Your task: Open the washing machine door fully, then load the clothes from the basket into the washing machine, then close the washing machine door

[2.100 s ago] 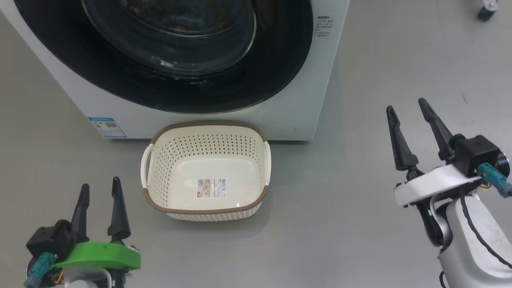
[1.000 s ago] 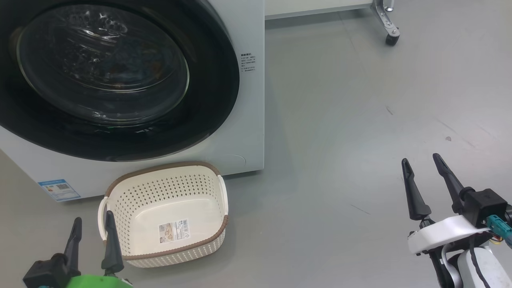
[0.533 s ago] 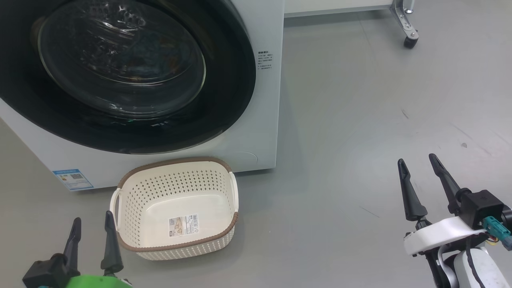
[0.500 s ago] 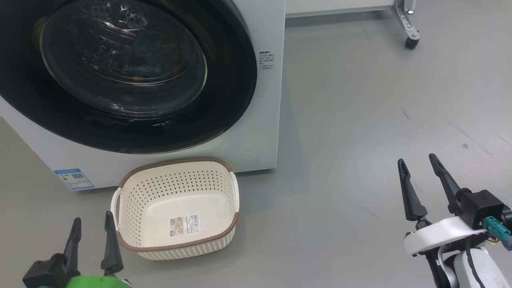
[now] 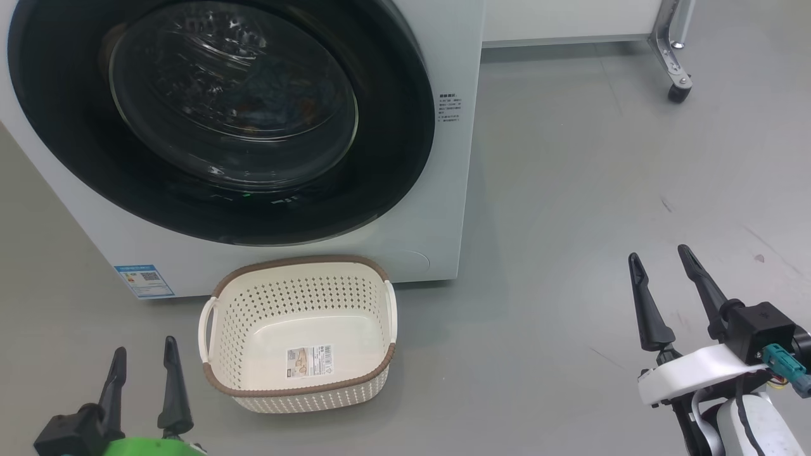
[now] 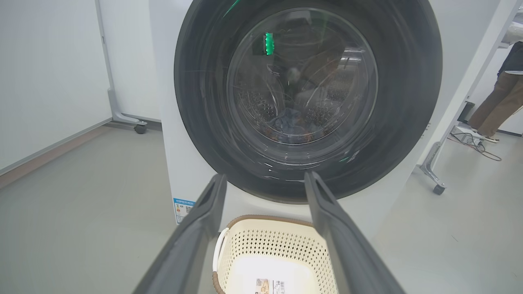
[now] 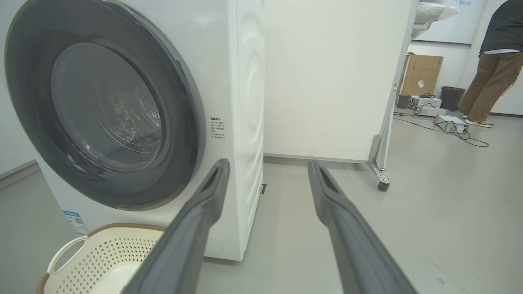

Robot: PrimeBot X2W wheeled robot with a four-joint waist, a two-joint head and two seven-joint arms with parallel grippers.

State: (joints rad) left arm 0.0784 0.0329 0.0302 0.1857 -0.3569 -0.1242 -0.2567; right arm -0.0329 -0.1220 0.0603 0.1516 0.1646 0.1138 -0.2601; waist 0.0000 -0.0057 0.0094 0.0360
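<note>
Left tool [image 5: 144,348] spread as wide as it goes, gripping nothing, fingers pointing towards the washing machine [image 5: 447,190]. Right tool [image 5: 657,253] likewise wide open and empty, hanging over bare grey floor [image 5: 570,190]. Just ahead of the left tool and slightly to its right, clear of the fingertips: basket [image 5: 294,261], upright on the floor, a label sticker [image 5: 309,361] on its bare bottom. Well off to the left of the right tool, that same basket. Straight beyond the basket from the left tool, close behind its far rim: the washing machine, with a blue label [image 5: 144,280] low on its front, ahead and to the left of that tool. Higher up, facing the left tool: washing machine door [image 5: 393,126], shut flush against the front. Behind its glass, low in the drum: clothes [image 6: 291,122], seen dimly as a bluish bundle. Far ahead of the right tool and to its right: a castor [image 5: 676,94] on a metal leg, and a person's legs [image 7: 490,81]
</note>
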